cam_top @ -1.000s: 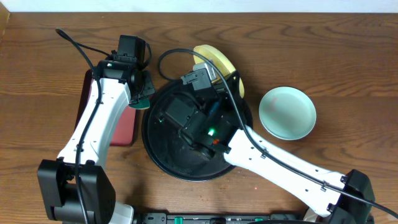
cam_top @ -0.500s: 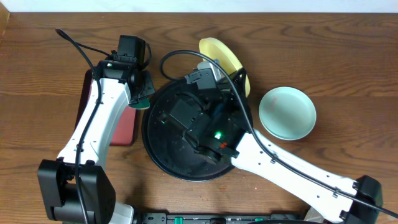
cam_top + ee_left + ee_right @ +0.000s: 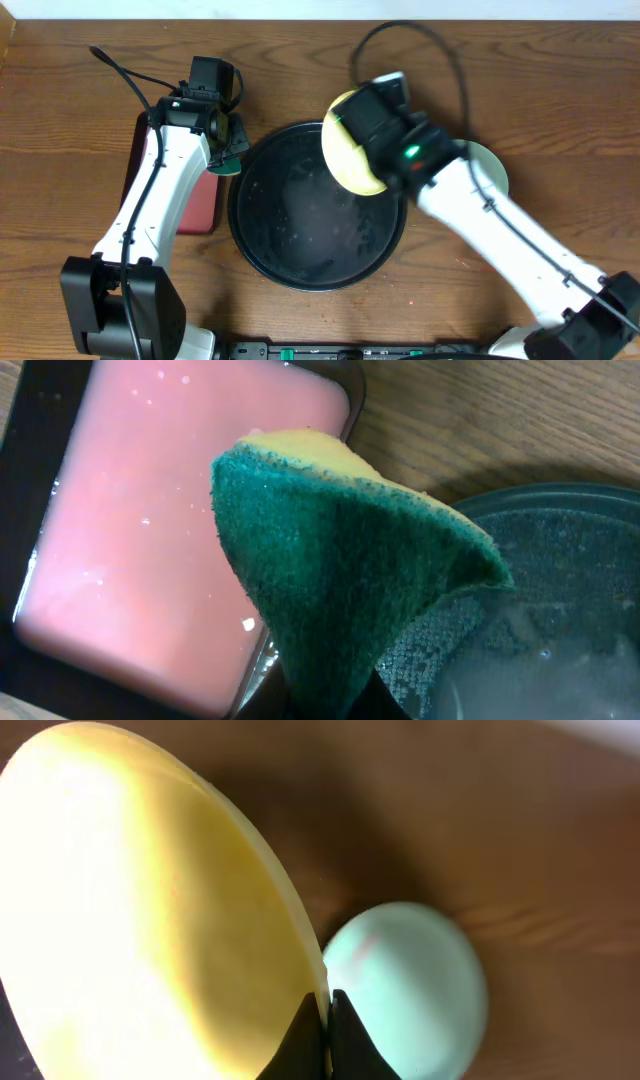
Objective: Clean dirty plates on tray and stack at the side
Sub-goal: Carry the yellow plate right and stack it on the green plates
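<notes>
The right gripper (image 3: 325, 1020) was clamped shut on the yellow plate's (image 3: 150, 920) rim. The plate hung steeply tilted over the black tray's (image 3: 300, 262) right edge, near the pale blue plate (image 3: 410, 990). The left gripper (image 3: 226, 140) pinched a green sponge (image 3: 340, 570).

The left arm (image 3: 150, 215) reaches forward from the near left corner, elbow bent. The left gripper (image 3: 338, 700) is pinched tight on a sponge (image 3: 340, 550). The right arm (image 3: 510, 235) stretches diagonally inward (its wrist is blurred from overhead). The right gripper (image 3: 322, 1038) clamps a plate (image 3: 150, 900) by its rim.
</notes>
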`<state>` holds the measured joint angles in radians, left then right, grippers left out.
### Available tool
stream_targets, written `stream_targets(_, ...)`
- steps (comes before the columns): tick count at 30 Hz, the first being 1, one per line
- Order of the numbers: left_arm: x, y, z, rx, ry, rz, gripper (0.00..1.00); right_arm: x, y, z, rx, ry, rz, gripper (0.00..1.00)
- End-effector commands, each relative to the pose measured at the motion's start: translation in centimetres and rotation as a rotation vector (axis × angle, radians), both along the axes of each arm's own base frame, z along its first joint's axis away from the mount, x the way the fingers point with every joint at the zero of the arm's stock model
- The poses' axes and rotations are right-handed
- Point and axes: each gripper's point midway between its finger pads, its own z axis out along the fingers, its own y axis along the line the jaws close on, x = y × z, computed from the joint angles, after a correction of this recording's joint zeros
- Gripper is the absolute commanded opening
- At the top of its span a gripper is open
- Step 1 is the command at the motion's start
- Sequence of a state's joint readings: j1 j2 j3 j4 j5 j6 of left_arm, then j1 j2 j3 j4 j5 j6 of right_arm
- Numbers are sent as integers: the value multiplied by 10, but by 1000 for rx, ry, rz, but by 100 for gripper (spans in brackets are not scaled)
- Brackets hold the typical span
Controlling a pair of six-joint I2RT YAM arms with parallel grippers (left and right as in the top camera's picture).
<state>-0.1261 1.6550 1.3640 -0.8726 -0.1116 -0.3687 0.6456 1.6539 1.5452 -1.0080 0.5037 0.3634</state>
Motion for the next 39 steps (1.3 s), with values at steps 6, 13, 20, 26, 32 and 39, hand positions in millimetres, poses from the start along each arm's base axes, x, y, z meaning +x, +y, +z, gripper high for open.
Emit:
stream_targets(6, 3, 4, 6, 14, -14, 1, 8, -2, -33, -35, 391, 282, -51, 1)
stream_targets(13, 3, 4, 6, 14, -14, 1, 8, -7, -114, -68, 430, 361, -276, 1)
stream_targets(20, 3, 4, 6, 14, -14, 1, 8, -22, -181, -113, 454, 383, -472, 1)
stream_targets(26, 3, 4, 6, 14, -15, 1, 8, -33, -210, -146, 472, 368, -561, 1)
stream_targets(32, 3, 14, 6, 33, -8, -13, 8, -38, -219, -160, 478, 355, -588, 6)
stream_targets(39, -1, 51, 5, 70, 13, 29, 8, -43, -218, -161, 470, 380, -575, 21)
